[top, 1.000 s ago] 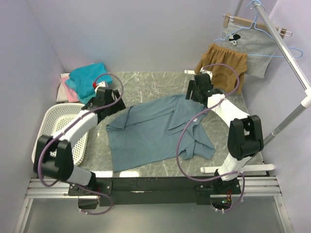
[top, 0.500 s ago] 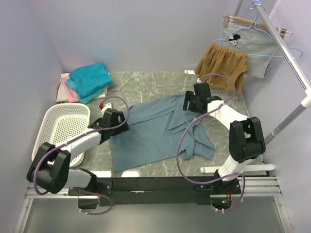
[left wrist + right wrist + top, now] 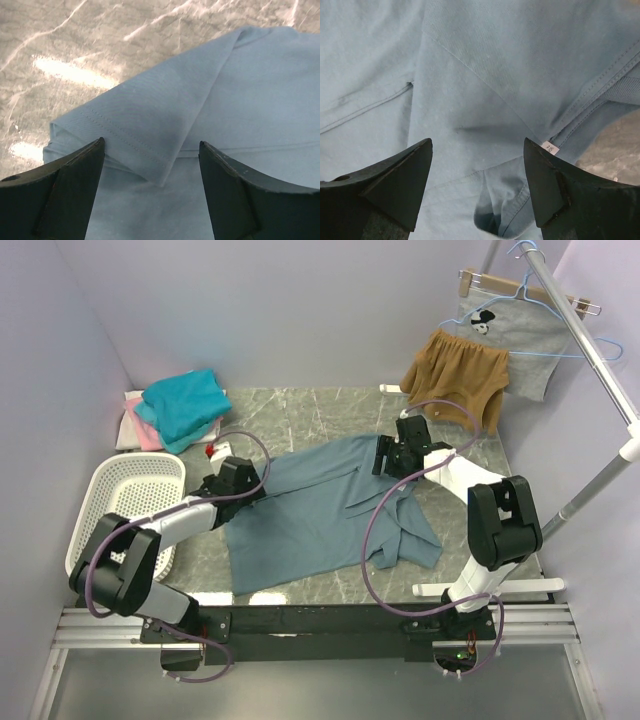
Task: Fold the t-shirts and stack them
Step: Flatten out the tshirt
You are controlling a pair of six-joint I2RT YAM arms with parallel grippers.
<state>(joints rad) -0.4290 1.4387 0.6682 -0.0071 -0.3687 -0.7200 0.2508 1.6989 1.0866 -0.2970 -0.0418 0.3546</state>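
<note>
A large dusty grey-blue t-shirt (image 3: 320, 510) lies crumpled across the marble table (image 3: 300, 410). My left gripper (image 3: 243, 483) is open, low over its left folded sleeve (image 3: 145, 125), with a dark finger (image 3: 60, 190) on each side of the sleeve hem. My right gripper (image 3: 392, 455) is open over the shirt's upper right part, near the collar (image 3: 605, 95) with a small white label (image 3: 550, 148). A teal t-shirt (image 3: 183, 405) lies on a pink one (image 3: 143, 428) and a white one (image 3: 128, 430), stacked at the back left.
A white laundry basket (image 3: 120, 502) stands at the left edge. Mustard-brown shorts (image 3: 455, 375) and a grey printed garment (image 3: 515, 330) hang from a rack (image 3: 580, 330) at the back right. A small red part is attached to the left gripper.
My left arm swung down from beside the basket and came in low at the shirt's left sleeve. My right gripper shifted slightly toward the near left over the shirt.
</note>
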